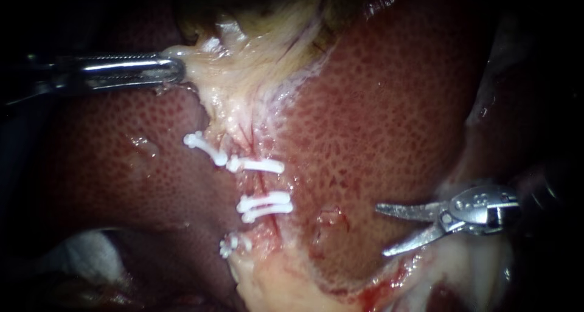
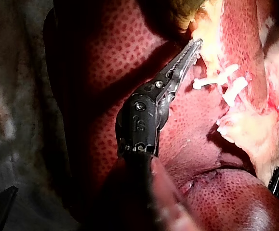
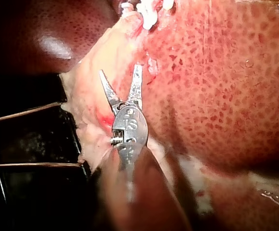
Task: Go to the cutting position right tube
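Endoscope view. The left instrument (image 1: 173,70) enters from the left; its jaws are pressed together on a fold of pale tissue (image 1: 243,56) at the upper end of the clipped strand, which looks drawn taut toward the shaft. The right instrument (image 1: 381,231) enters from the right, its two slim blades spread, with nothing between them; they hover over the liver (image 1: 389,105), near its pale lower margin. The right tube (image 1: 260,181) lies well ahead of the blade tips and apart from them, running down the pale strand between the liver lobes. It is crossed by an upper clip (image 1: 258,165) and a lower pair of clips (image 1: 265,204), with a bare stretch of tube between these. Three further clips (image 1: 204,148) sit on the far side of the strand from the right instrument.

Left wrist view. The left instrument (image 2: 191,48) has its toothed jaws closed, tips buried in the pale tissue (image 2: 211,33); the clips (image 2: 216,77) lie just beside the jaws.

Right wrist view. The right instrument (image 3: 121,70) shows open blades over the pale liver margin; the clips (image 3: 149,17) lie ahead of the tips, not touched.
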### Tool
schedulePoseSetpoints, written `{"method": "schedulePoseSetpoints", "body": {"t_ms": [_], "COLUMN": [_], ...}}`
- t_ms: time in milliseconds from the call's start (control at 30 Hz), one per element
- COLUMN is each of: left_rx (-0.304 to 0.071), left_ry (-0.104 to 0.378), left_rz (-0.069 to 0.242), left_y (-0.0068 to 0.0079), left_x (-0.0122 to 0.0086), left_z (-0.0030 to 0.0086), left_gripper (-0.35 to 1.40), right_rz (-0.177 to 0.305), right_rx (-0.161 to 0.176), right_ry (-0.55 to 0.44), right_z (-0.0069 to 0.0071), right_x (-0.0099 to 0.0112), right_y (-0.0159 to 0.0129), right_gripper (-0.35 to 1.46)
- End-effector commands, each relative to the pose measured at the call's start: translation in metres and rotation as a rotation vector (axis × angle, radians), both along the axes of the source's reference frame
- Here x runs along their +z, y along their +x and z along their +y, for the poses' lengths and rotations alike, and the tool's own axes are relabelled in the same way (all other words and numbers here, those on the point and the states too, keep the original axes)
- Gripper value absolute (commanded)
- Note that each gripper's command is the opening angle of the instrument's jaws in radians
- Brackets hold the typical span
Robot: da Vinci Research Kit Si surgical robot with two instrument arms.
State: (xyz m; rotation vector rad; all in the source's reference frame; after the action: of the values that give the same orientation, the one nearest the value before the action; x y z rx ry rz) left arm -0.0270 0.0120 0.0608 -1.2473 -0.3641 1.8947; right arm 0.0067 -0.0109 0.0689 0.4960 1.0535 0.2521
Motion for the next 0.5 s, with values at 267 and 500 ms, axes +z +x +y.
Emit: {"method": "schedulePoseSetpoints", "body": {"t_ms": [267,500], "left_rx": [-0.001,-0.006], "left_ry": [0.0,-0.002], "left_rz": [0.001,0.005], "left_y": [-0.0002,-0.0007], "left_x": [0.0001,0.0002], "left_z": [-0.0001,-0.0001], "left_gripper": [-0.35,-0.35], "right_rz": [-0.017,-0.023], "right_rx": [0.037,0.062], "right_ry": [0.065,0.144], "right_z": [0.001,0.002], "right_x": [0.0013,0.0027], "right_y": [0.0025,0.0058], "right_gripper": [1.43,1.43]}}
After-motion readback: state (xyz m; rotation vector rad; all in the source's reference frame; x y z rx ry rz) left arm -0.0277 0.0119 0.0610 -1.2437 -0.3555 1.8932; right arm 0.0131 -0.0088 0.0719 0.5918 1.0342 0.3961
